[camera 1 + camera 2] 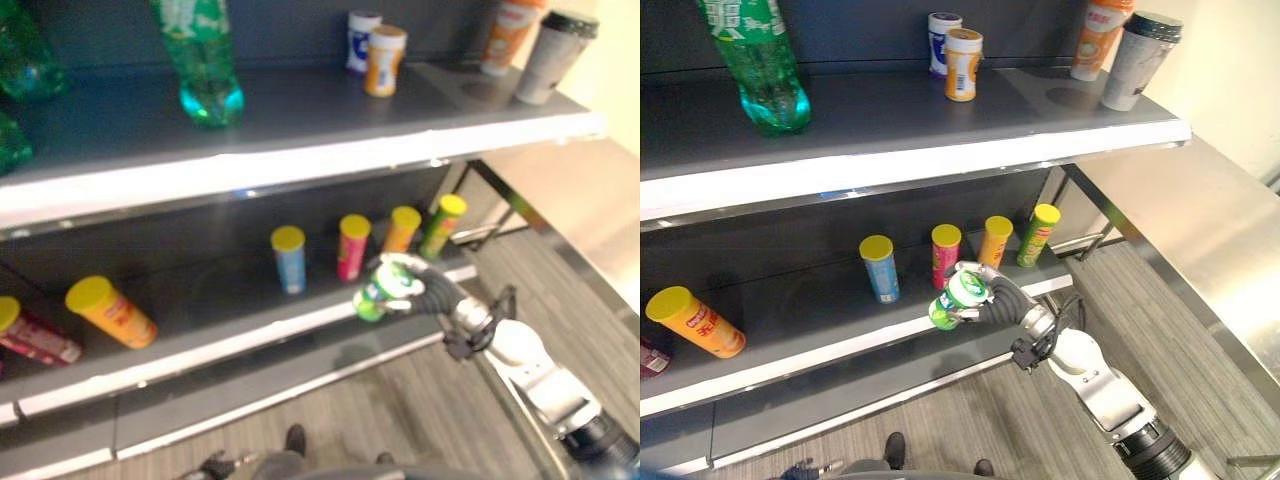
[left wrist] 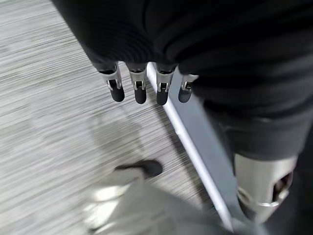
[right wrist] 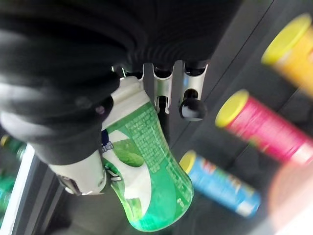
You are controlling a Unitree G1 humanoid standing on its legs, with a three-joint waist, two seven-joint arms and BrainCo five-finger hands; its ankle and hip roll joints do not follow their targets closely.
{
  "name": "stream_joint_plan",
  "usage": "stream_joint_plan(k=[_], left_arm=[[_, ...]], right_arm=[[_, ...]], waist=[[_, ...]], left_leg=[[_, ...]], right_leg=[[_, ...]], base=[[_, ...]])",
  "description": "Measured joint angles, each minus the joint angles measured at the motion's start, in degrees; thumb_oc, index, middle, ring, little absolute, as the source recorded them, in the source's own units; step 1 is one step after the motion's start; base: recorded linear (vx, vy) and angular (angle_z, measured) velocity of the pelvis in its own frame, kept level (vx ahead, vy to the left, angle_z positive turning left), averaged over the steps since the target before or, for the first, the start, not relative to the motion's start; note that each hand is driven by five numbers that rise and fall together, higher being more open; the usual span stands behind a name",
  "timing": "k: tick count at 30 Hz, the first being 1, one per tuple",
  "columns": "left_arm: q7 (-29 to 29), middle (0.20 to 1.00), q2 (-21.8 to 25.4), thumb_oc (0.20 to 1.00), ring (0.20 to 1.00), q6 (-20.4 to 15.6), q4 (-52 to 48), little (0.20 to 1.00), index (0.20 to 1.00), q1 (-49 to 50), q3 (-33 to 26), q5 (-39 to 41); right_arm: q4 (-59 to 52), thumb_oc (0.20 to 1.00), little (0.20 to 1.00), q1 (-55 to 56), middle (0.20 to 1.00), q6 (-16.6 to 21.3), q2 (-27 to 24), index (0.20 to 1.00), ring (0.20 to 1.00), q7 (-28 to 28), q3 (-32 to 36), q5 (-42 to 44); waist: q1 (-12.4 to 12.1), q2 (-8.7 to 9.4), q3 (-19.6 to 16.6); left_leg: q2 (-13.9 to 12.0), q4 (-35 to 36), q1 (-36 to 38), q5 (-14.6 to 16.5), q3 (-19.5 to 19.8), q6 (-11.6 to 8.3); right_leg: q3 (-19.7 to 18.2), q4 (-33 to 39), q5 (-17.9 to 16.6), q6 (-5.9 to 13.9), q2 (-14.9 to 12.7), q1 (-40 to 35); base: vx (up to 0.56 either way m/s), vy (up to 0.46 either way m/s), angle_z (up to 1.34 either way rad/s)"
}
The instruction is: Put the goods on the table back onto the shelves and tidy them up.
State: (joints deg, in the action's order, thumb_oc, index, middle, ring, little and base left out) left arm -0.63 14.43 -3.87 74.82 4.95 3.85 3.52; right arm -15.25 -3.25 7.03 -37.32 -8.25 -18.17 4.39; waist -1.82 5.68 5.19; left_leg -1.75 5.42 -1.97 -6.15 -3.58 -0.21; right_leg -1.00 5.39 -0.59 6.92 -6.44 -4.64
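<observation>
My right hand (image 1: 1008, 301) is shut on a green-and-white jar (image 1: 958, 297), held tilted just above the front edge of the middle shelf (image 1: 820, 352). In the right wrist view the fingers and thumb wrap the jar (image 3: 149, 171). Behind it on that shelf stand a blue tube (image 1: 880, 270), a pink tube (image 1: 945, 256), an orange tube (image 1: 993, 241) and a green tube (image 1: 1037, 236), all with yellow lids. My left hand (image 2: 140, 89) hangs over the wooden floor with relaxed fingers, holding nothing.
An orange tube (image 1: 695, 321) stands upright at the shelf's left. The top shelf (image 1: 940, 150) carries a large green bottle (image 1: 760, 65), two small cans (image 1: 961, 63), an orange bottle (image 1: 1095, 38) and a grey cup (image 1: 1137, 60). A steel table (image 1: 1200, 240) stands at the right.
</observation>
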Motion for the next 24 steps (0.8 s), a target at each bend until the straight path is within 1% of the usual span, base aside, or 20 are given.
stream_joint_plan(k=[3,5,6,7,8,10,11,14,16,19,22,23,24], left_arm=[[0.3,1.0,-0.5,1.0,1.0,0.1,0.3,1.0,1.0,1.6,-0.6,0.0],[0.9,1.0,-0.5,1.0,1.0,0.1,0.7,1.0,1.0,1.9,-0.5,-0.1],[0.9,1.0,-0.4,1.0,1.0,0.1,0.7,1.0,1.0,1.8,-0.5,-0.1],[0.9,1.0,-0.3,1.0,1.0,0.1,0.8,1.0,1.0,1.7,-0.5,-0.1],[0.9,1.0,-0.3,1.0,1.0,0.2,0.8,1.0,1.0,1.5,-0.9,-0.1],[1.2,1.0,-0.1,1.0,1.0,0.1,1.3,1.0,1.0,1.5,-1.3,-0.1],[1.5,1.0,0.1,1.0,1.0,0.1,2.1,1.0,1.0,1.3,-1.5,-0.1],[1.5,1.0,0.2,1.0,1.0,0.1,2.7,1.0,1.0,1.3,-1.5,-0.1],[1.5,1.0,0.1,1.0,1.0,0.0,2.9,1.0,1.0,1.1,-1.5,0.0],[1.5,1.0,0.1,1.0,1.0,0.0,2.9,1.0,1.0,1.2,-1.5,0.1],[1.4,1.0,0.0,1.0,1.0,0.3,2.8,1.0,1.0,1.1,-1.4,0.0],[1.4,1.0,-0.1,1.0,1.0,0.3,2.7,1.0,1.0,1.2,-1.2,0.0],[1.1,1.0,-0.2,1.0,1.0,0.5,2.8,1.0,1.0,1.2,-0.1,0.0]], right_arm=[[-3.9,0.2,0.2,1.8,0.2,0.1,-4.0,0.2,0.2,0.7,5.4,0.3],[-7.8,0.2,0.2,1.8,0.2,0.9,-7.4,0.2,0.2,0.2,5.9,1.6],[-9.7,0.2,0.2,1.8,0.2,1.8,-9.5,0.2,0.2,-0.3,5.8,2.6],[-10.1,0.2,0.2,1.8,0.2,2.2,-9.9,0.2,0.2,-0.4,5.8,3.2],[-11.2,0.2,0.2,1.4,0.2,2.6,-11.2,0.2,0.2,-1.4,5.9,5.2],[-13.2,0.2,0.2,-0.4,0.2,3.2,-16.2,0.2,0.2,-2.7,5.8,8.3],[-13.3,0.2,0.2,-1.9,0.2,3.9,-16.4,0.2,0.2,-3.2,6.5,10.8],[-13.3,0.2,0.2,-7.3,0.2,4.0,-18.2,0.2,0.2,-3.4,6.4,14.8],[-13.1,0.2,0.2,-13.3,0.2,4.1,-19.5,0.2,0.2,-3.0,5.9,14.9],[-13.2,0.2,0.2,-16.7,0.2,4.6,-19.4,0.2,0.2,-2.1,5.0,14.7],[-13.2,0.2,0.2,-20.5,0.2,4.7,-19.4,0.2,0.2,-0.8,4.8,14.2],[-12.7,0.2,0.2,-22.3,0.2,4.6,-19.1,0.2,0.2,-0.4,3.6,13.7],[-11.8,0.2,0.2,-26.0,0.2,4.5,-19.2,0.2,0.2,0.5,1.0,12.6]], waist=[[0.3,-1.64,-1.0],[0.6,-2.13,-1.4],[0.8,-2.22,-1.4],[0.8,-2.21,-1.5],[1.5,-2.01,-1.6],[1.5,-1.96,-1.7],[1.7,-1.35,-2.1],[1.6,-1.15,-2.3],[1.8,-1.18,-2.4],[0.9,-0.89,-2.8],[1.3,-1.02,-3.3],[1.0,-1.17,-3.4],[1.3,-1.41,-3.9]], left_leg=[[-1.8,-0.1,0.0,-0.1,0.2,-1.38],[-2.4,-0.1,-0.1,-0.3,0.5,-2.04],[-2.7,-0.1,-0.1,-0.6,0.6,-2.48],[-2.8,-0.1,-0.1,-0.7,0.7,-2.5],[-3.5,-0.4,-0.1,-0.8,0.9,-2.89],[-3.2,-0.4,-0.2,-0.9,1.3,-3.13],[-3.5,-0.4,-0.1,-0.6,1.2,-3.39],[-3.6,-0.3,-0.1,-0.4,1.2,-3.12],[-3.4,-0.4,-0.2,-0.4,1.1,-3.12],[-3.2,-0.4,-0.3,-0.4,1.5,-3.16],[-2.9,-0.4,-0.9,-0.5,2.0,-3.36],[-2.8,-0.4,-0.8,-0.6,2.1,-3.42],[-2.6,-0.4,-0.9,-0.5,2.4,-3.42]], right_leg=[[0.1,0.0,0.3,-0.9,2.0,0.0],[0.2,0.0,0.4,-1.09,2.7,-0.1],[0.2,0.0,0.4,-1.13,3.0,-0.1],[0.2,0.0,0.4,-1.15,3.2,-0.1],[0.3,0.0,0.5,-1.33,3.8,-0.2],[0.3,0.0,0.4,-1.4,3.7,0.1],[0.2,0.0,0.6,-1.61,3.9,0.0],[0.2,0.0,0.6,-1.61,3.8,0.0],[0.2,0.0,0.6,-1.54,3.8,0.1],[0.5,0.0,0.7,-1.77,3.7,-0.3],[1.6,-0.1,0.6,-2.03,3.7,-0.2],[1.8,-0.3,0.5,-2.12,3.6,-0.5],[1.9,-0.3,0.5,-2.1,3.5,-0.5]], base=[[-0.02,-0.071,0.0],[-0.01,-0.019,-0.02],[-0.03,-0.057,0.0],[-0.03,-0.057,0.04],[-0.03,-0.057,0.06],[-0.01,-0.026,0.05],[-0.01,-0.035,0.0],[0.0,-0.011,-0.01],[0.0,-0.005,0.02],[0.01,-0.005,0.07],[0.02,0.003,0.17],[0.02,0.013,0.11],[0.02,0.01,0.12]])
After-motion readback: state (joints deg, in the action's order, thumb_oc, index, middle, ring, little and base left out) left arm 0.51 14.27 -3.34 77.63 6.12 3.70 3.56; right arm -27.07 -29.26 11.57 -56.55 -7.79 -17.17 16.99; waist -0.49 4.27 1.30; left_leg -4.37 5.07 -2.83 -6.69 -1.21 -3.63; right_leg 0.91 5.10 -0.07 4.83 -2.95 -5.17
